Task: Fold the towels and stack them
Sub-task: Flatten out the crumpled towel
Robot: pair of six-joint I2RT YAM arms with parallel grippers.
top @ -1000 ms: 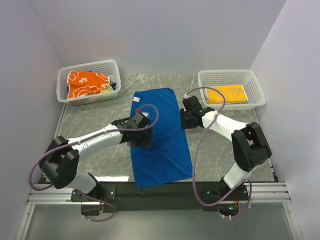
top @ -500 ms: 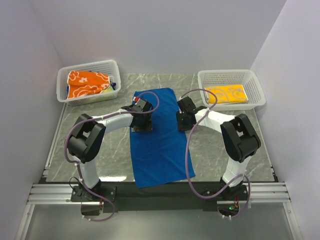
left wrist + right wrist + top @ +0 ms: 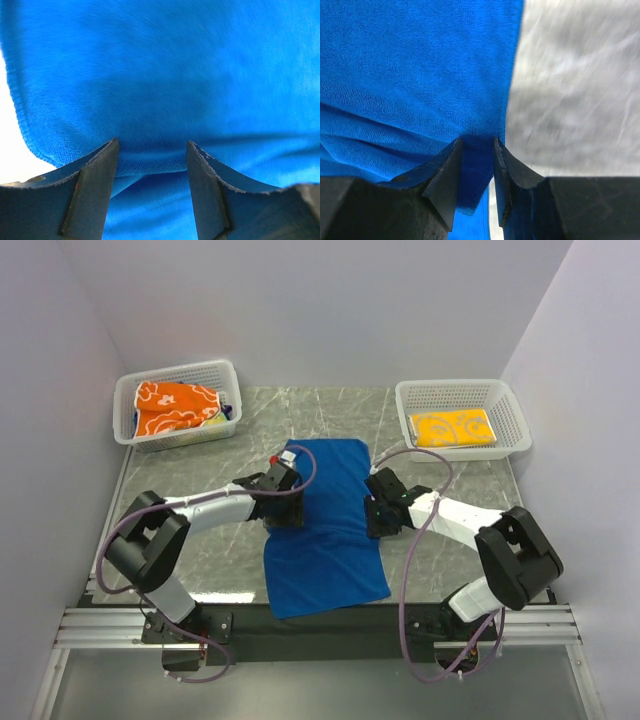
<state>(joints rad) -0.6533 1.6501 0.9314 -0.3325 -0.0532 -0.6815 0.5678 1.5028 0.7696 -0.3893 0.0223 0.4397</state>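
Blue towel (image 3: 325,530) lies mid-table (image 3: 170,465), its fold looks half made; right gripper (image 3: 477,145) pinches its 3 o'clock hem, left gripper (image 3: 152,150) straddles the 9 o'clock edge, grip unclear. Yellow towel (image 3: 452,428) sits folded at 1 o'clock, orange towel (image 3: 175,405) waits crumpled at 11

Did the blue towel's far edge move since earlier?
Yes: the far edge of the blue towel came toward the near side, slightly closer to the right basket.
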